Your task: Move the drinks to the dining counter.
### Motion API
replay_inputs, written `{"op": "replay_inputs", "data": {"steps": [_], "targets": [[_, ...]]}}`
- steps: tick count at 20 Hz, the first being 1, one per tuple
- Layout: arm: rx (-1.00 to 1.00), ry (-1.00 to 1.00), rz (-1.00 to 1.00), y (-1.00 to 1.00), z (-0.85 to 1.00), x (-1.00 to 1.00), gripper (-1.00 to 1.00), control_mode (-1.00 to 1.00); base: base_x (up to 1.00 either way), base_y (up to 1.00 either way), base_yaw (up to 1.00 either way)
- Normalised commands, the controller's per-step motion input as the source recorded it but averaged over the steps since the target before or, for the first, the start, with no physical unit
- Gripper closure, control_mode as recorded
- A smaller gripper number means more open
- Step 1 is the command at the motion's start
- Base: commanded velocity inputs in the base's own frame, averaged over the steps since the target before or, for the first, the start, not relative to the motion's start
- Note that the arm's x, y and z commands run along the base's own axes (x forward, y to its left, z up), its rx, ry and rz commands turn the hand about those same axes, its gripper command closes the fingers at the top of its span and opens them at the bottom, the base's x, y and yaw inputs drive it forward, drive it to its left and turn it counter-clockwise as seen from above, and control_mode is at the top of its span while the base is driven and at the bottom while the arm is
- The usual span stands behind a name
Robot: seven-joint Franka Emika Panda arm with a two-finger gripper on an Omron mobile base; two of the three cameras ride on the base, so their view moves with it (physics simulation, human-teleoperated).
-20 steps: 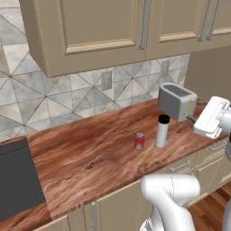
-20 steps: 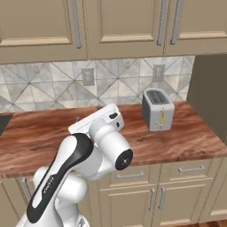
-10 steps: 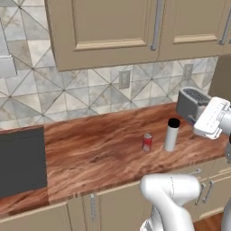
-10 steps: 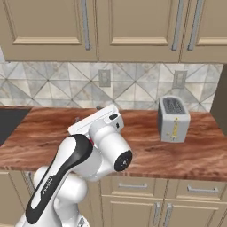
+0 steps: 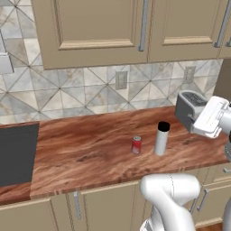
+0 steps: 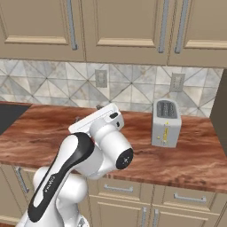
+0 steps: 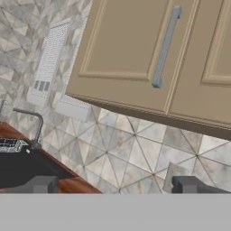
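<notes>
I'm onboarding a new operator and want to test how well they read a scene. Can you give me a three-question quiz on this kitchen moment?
1. True or false: the short red can stands on the reddish-brown wood counter right beside the tall pale-grey cylinder with black cap.
2. Which appliance stands on the counter to the right of the two drinks? A) kettle B) silver two-slot toaster C) blender
3. Fill in: the two-finger gripper has its jaws ____ and holds nothing.

Key:
1. True; the can is left of the cylinder in the left base view.
2. B.
3. Open; the hand view faces the tiled backsplash and beige wall cabinets.
</notes>
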Motion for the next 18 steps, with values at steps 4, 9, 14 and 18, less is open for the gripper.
{"op": "replay_inputs", "data": {"steps": [4, 9, 14, 18], "targets": [[0.0, 0.0, 0.0, 0.0, 0.0, 0.0, -1.0, 1.0, 0.0, 0.0, 0.0], [0.0, 0.0, 0.0, 0.0, 0.0, 0.0, -1.0, 1.0, 0.0, 0.0, 0.0], [0.0, 0.02, 0.0, 0.0, 0.0, 0.0, -1.0, -1.0, 0.0, 0.0, 0.0], [0.0, 0.21, 0.0, -0.02, -0.15, 0.0, -1.0, -1.0, 0.0, 0.0, 0.0]]}}
